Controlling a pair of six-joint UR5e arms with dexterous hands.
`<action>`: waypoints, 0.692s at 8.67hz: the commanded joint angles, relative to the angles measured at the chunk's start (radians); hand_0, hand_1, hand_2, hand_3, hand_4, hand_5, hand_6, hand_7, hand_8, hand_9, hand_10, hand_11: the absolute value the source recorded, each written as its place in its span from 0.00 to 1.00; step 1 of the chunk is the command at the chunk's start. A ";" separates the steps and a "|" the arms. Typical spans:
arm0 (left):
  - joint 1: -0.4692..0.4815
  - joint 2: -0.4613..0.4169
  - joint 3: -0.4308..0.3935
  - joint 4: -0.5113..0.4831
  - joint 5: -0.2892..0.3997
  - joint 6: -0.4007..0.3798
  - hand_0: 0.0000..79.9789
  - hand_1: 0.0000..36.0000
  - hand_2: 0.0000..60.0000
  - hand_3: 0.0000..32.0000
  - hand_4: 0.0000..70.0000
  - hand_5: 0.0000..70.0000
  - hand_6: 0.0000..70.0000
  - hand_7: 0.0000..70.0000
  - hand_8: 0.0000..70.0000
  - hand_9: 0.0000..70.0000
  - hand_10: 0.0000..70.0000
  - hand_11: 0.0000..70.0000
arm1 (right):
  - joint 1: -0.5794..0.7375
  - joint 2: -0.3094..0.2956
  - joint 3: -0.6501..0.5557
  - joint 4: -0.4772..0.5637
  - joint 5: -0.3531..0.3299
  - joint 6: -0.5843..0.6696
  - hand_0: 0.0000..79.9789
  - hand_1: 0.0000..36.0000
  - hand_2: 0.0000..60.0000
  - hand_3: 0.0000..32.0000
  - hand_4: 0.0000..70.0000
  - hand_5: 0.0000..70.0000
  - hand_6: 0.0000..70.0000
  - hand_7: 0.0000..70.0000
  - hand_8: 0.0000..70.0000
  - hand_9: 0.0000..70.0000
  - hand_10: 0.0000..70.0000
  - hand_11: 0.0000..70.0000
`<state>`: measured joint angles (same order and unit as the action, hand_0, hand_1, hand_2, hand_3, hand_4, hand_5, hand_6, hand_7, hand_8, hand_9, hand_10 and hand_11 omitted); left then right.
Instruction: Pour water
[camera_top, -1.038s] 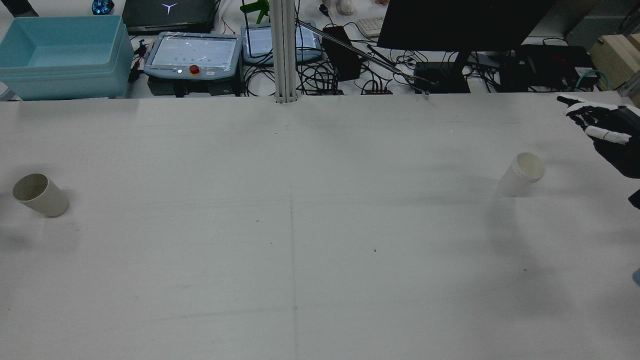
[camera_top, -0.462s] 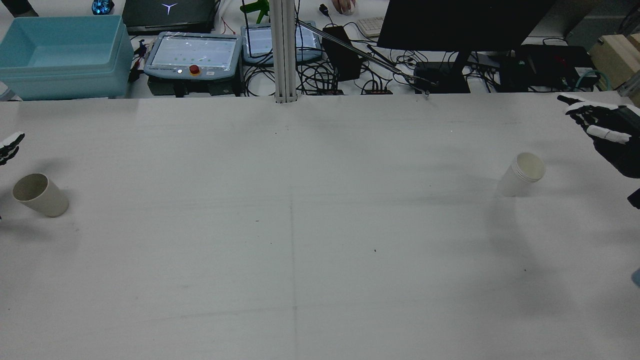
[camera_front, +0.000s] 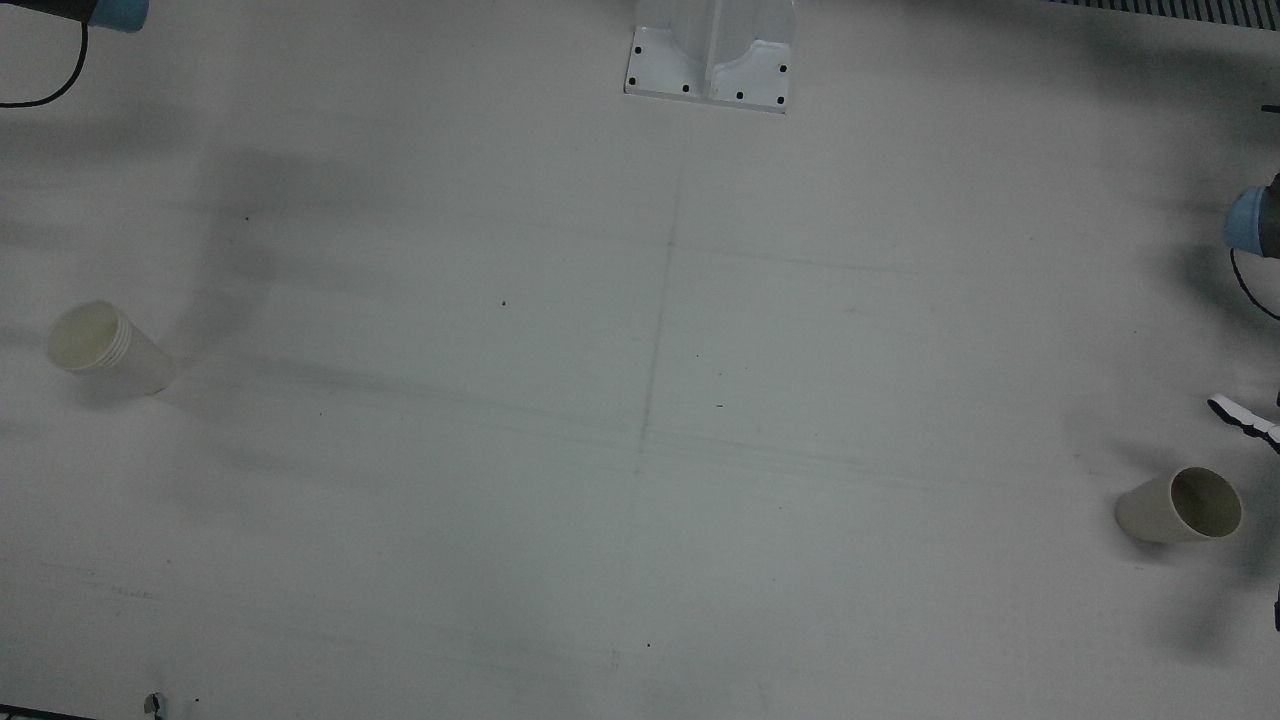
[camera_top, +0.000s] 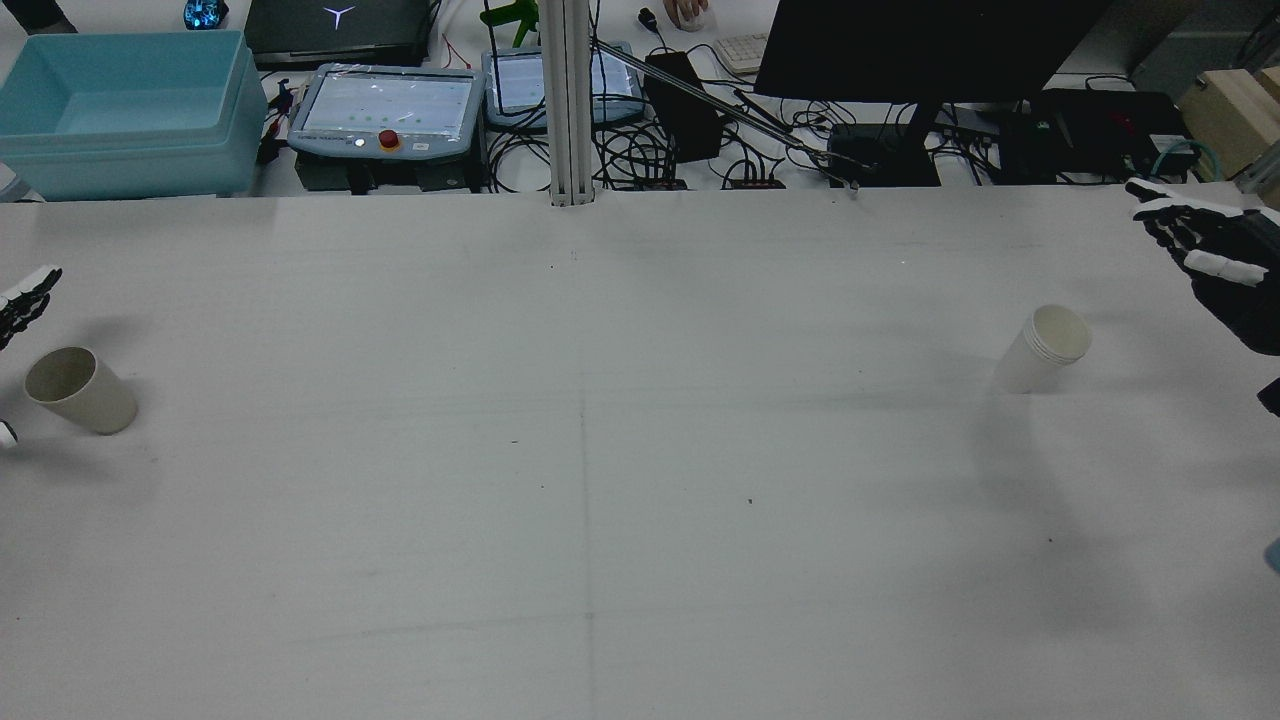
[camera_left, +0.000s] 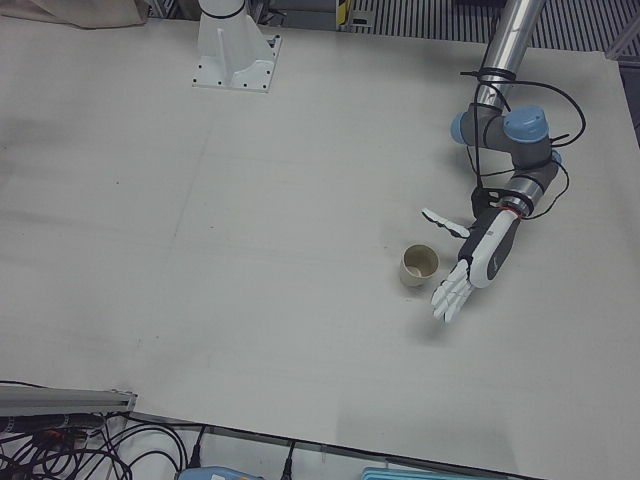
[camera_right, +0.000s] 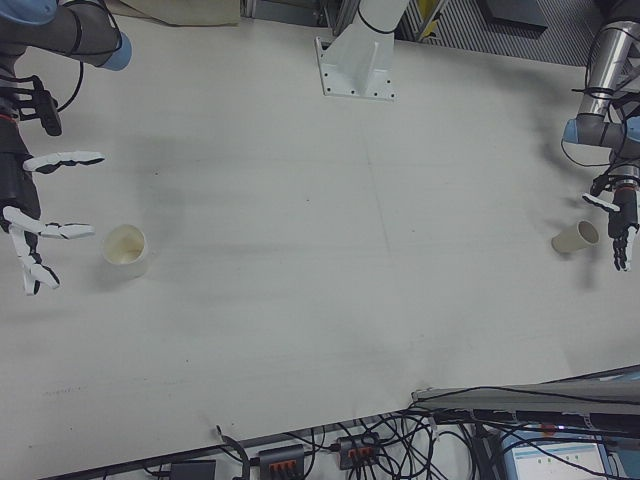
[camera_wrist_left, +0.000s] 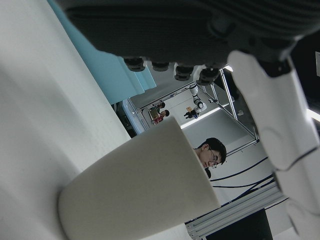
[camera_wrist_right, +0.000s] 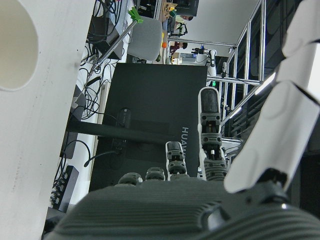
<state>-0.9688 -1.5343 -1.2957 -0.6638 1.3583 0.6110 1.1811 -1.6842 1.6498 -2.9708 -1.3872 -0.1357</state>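
1. While both arms sit at the outer edges of the table, two paper cups stand upright on it, well apart from each other.
2. Seen from the rear, the beige cup is at nine o'clock and the white cup at about three o'clock.
3. The left hand hovers just beside the beige cup, at its three o'clock in the left-front view, fingers spread wide and holding nothing; no contact is visible.
4. The right hand floats near the white cup, at its nine o'clock in the right-front view, fingers splayed apart and empty.
5. Whether either cup holds water cannot be told.
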 joint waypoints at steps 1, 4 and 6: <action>0.077 -0.052 0.044 0.036 -0.039 0.022 0.60 0.27 0.00 0.00 0.17 0.00 0.04 0.07 0.00 0.00 0.01 0.04 | 0.000 -0.002 0.001 -0.001 0.000 0.001 0.59 0.33 0.15 0.00 0.36 0.30 0.12 0.23 0.02 0.04 0.00 0.01; 0.078 -0.073 0.070 0.038 -0.039 0.021 0.60 0.28 0.00 0.00 0.17 0.00 0.04 0.07 0.00 0.00 0.02 0.04 | 0.002 -0.002 0.001 -0.001 0.000 0.002 0.60 0.33 0.15 0.00 0.36 0.30 0.12 0.23 0.02 0.04 0.00 0.01; 0.078 -0.073 0.072 0.033 -0.041 0.021 0.60 0.28 0.00 0.00 0.18 0.00 0.05 0.07 0.00 0.00 0.01 0.04 | 0.002 -0.002 -0.001 -0.001 0.000 0.002 0.60 0.33 0.15 0.00 0.35 0.30 0.11 0.23 0.02 0.04 0.00 0.00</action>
<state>-0.8921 -1.6056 -1.2276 -0.6265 1.3195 0.6319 1.1826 -1.6858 1.6505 -2.9713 -1.3867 -0.1335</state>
